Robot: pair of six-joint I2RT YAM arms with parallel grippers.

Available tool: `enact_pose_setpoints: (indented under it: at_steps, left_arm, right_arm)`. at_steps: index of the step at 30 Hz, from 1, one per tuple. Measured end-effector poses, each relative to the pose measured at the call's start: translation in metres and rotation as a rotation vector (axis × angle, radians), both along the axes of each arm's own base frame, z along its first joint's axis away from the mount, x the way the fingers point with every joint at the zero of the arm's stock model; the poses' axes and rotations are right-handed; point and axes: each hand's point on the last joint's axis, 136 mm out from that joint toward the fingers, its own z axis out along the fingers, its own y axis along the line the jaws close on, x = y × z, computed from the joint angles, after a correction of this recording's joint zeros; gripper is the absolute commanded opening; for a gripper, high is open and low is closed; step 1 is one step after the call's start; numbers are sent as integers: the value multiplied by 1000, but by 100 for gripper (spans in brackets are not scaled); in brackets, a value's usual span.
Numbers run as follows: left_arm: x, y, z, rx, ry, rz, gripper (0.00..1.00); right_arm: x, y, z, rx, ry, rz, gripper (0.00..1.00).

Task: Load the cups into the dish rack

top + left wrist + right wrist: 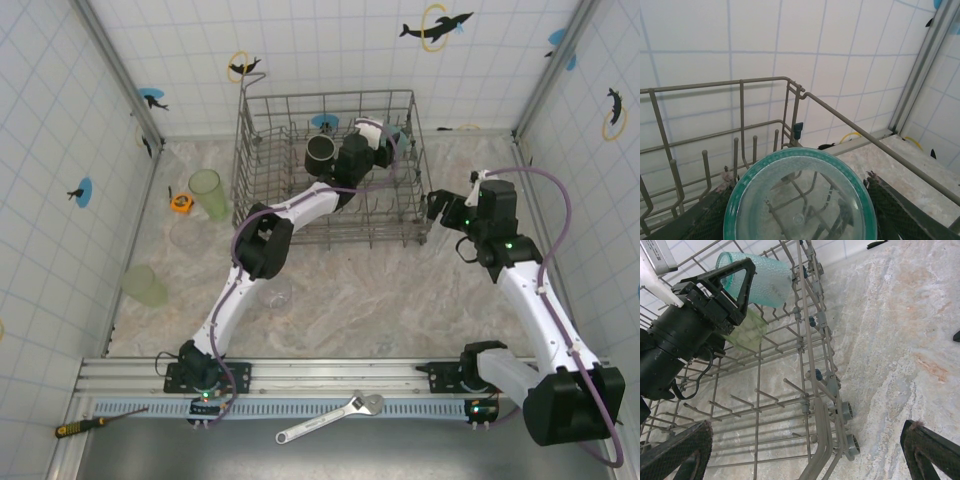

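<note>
Against white tiled walls, the teal tumbler (771,282) is held by its sidewall in the left gripper (799,210) inside the dish rack (250,170), upper centre. It is judged light and slippery; the right gripper (805,455) is spread wide, empty.

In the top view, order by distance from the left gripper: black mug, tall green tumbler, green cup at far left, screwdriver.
1. Black mug, in the dish rack, beside the left gripper.
2. Tall green tumbler, left of the rack.
3. Green cup, far left.
4. Screwdriver, near-left corner.
</note>
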Motion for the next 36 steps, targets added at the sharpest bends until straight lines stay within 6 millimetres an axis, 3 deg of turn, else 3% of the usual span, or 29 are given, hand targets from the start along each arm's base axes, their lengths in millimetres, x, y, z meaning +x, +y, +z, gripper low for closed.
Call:
enact_pose_setpoints:
  at_steps: [5,11,13,17,26,36]
  left_arm:
    - [0,0,0,0,0,1,14]
    - [0,0,2,-2,-3,2,46]
    - [0,0,1,-2,-3,4,65]
    - [2,3,2,-3,-4,20,77]
    - [10,10,1,-15,-9,53,87]
    - [4,2,7,-107,29,-4,86]
  right_arm:
    - [0,-2,0,3,1,-3,100]
    - [0,-4,0,7,2,-5,100]
    - [0,-5,0,8,3,-4,100]
    - [1,-6,0,9,3,-4,100]
    - [0,-6,0,15,4,0,100]
    - [1,-9,0,21,4,-2,100]
